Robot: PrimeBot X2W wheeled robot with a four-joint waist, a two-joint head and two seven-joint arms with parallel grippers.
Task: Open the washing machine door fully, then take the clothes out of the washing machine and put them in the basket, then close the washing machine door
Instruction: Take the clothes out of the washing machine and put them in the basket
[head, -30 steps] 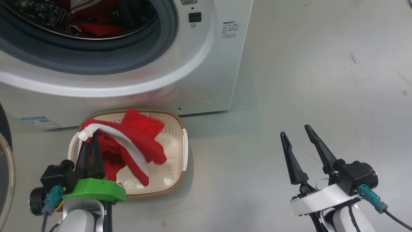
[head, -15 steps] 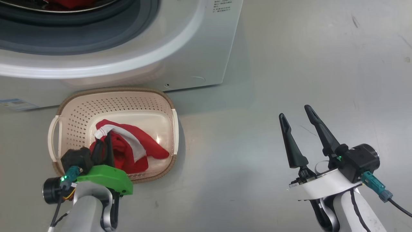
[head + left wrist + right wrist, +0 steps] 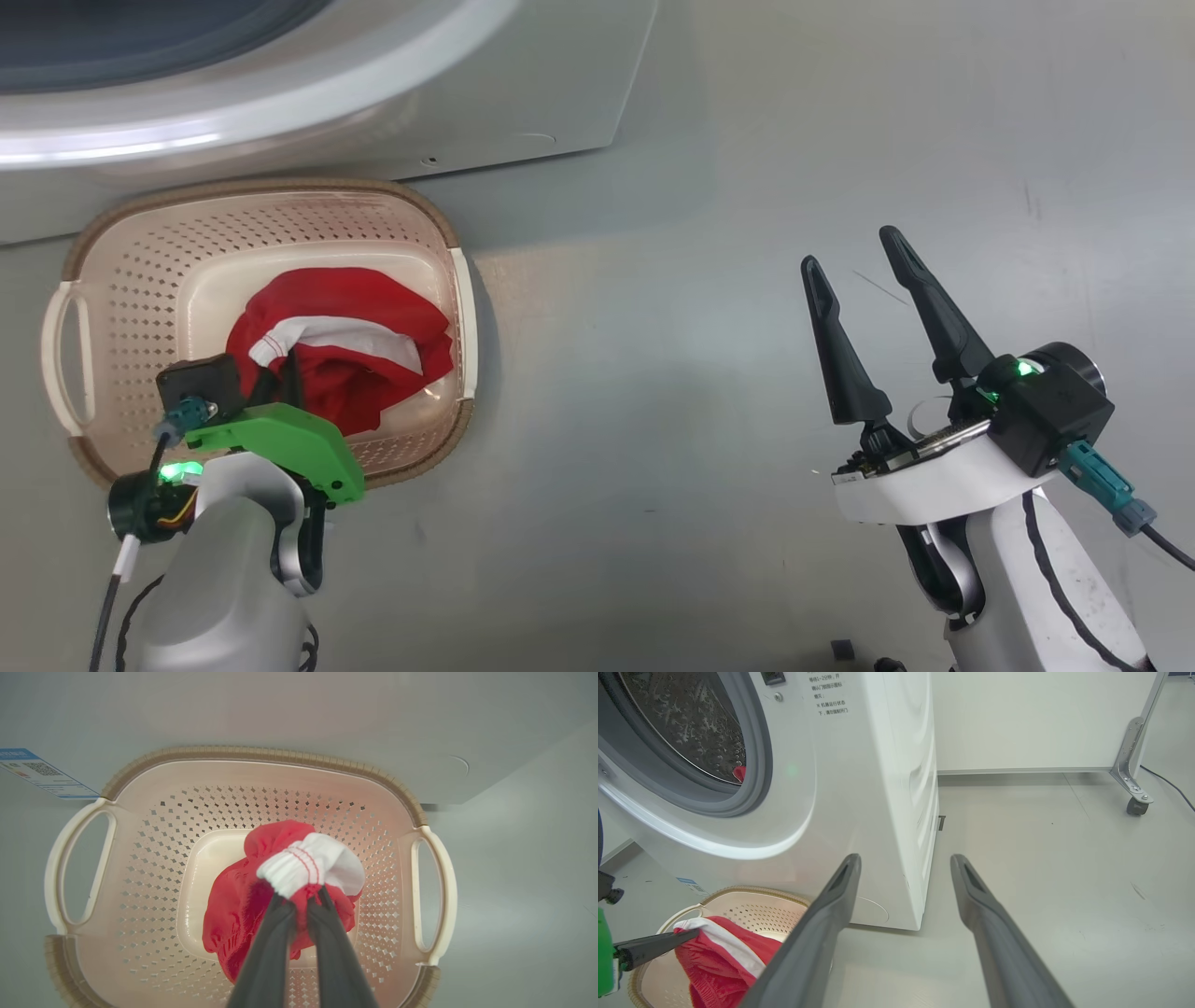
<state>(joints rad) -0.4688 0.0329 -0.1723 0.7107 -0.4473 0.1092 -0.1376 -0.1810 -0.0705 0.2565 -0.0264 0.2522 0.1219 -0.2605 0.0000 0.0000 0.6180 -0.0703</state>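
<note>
The cream basket (image 3: pixel 140 280) stands on the floor against the front of the white washing machine (image 3: pixel 523 84). A red garment with a white stripe (image 3: pixel 364 308) lies bunched in the basket's bottom. My left gripper (image 3: pixel 275 371) reaches down into the basket and is shut on the garment's white ribbed band (image 3: pixel 310 863), which shows right at the fingertips (image 3: pixel 280 905). My right gripper (image 3: pixel 850 252) hangs open over bare floor to the right, holding nothing. Past the open drum's grey rubber ring (image 3: pixel 759 765), another bit of red cloth (image 3: pixel 739 772) shows. The door is out of view.
A blue label sticker (image 3: pixel 32 770) sits low on the washer front, left of the basket. Grey floor (image 3: pixel 700 373) spreads between the basket and my right arm. Farther right, a metal leg on a caster (image 3: pixel 1134 765) and a cable (image 3: pixel 1171 788) stand by a white wall.
The head camera has tilted down, so the washer slid up the picture. My left gripper has lowered the red garment from above the rim to the basket's bottom. The right gripper stays open.
</note>
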